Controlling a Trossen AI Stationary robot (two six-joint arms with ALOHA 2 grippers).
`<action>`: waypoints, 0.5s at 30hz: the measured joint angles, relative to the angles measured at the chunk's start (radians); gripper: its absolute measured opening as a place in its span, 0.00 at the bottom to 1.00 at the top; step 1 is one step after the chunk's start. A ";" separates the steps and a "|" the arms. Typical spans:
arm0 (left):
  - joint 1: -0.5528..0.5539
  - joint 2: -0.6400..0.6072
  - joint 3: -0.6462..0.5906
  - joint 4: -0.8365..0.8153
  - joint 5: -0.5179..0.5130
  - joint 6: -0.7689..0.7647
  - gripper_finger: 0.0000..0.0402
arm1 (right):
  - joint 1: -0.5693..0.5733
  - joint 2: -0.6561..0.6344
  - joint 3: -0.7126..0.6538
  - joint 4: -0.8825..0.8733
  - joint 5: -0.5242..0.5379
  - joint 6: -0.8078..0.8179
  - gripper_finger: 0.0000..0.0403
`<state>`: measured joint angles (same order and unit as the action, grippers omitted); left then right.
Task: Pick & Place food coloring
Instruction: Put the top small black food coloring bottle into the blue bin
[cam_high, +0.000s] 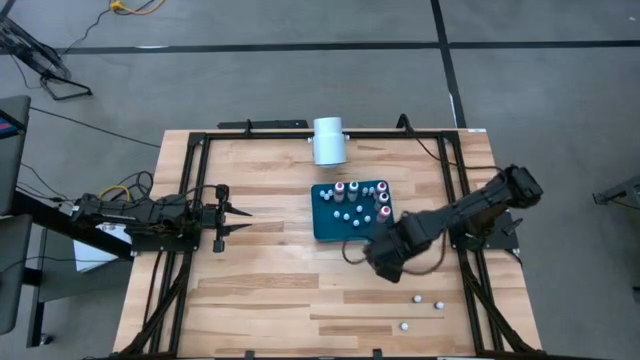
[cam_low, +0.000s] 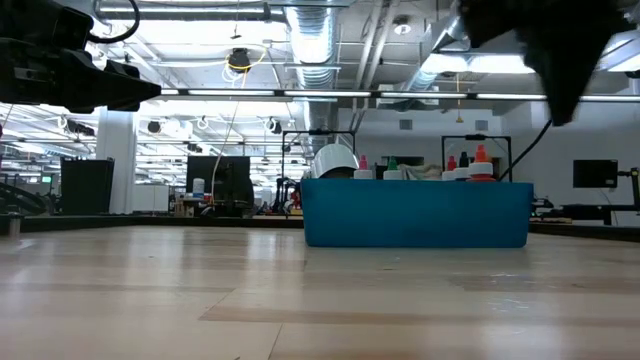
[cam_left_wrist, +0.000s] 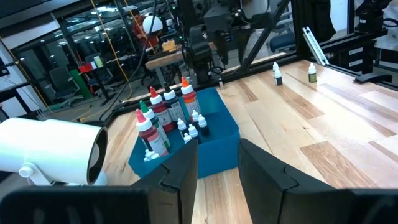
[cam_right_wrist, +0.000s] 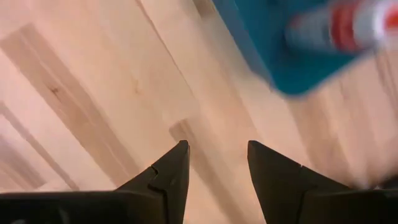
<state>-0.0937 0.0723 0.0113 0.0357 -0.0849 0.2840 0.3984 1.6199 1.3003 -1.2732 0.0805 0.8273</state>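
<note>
The food coloring bottles (cam_high: 358, 197) are tiny, with white caps and green or dark bodies. Most stand upright in a dark teal tray (cam_high: 325, 225) at mid-table, also seen in the left wrist view as bottles (cam_left_wrist: 163, 115) in the tray (cam_left_wrist: 214, 140). Three more bottles (cam_high: 417, 298) stand on the wood at the near right. My right gripper (cam_right_wrist: 217, 165) hangs open above bare wood just off the tray's near right corner (cam_right_wrist: 292, 62), pointing down with nothing between its fingers. My left gripper (cam_left_wrist: 217, 168) waits open and level at the table's left (cam_high: 240, 219), pointing at the tray.
A large white cylinder (cam_high: 328, 140) lies at the table's far edge behind the tray. A black frame (cam_high: 455, 190) runs along the table's sides. Bare wood lies between the left gripper and the tray and along the near edge.
</note>
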 joint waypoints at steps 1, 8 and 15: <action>0.000 0.000 0.000 0.000 0.000 0.000 0.26 | 0.023 0.000 0.000 -0.018 0.003 0.064 0.38; 0.000 0.000 0.000 0.000 0.000 0.000 0.26 | 0.189 0.005 0.000 -0.054 0.004 0.426 0.39; 0.000 0.000 0.000 0.000 0.000 0.000 0.26 | 0.310 0.005 0.000 -0.045 -0.002 0.703 0.39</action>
<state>-0.0937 0.0723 0.0113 0.0357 -0.0851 0.2840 0.7085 1.6245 1.3003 -1.3179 0.0787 1.5300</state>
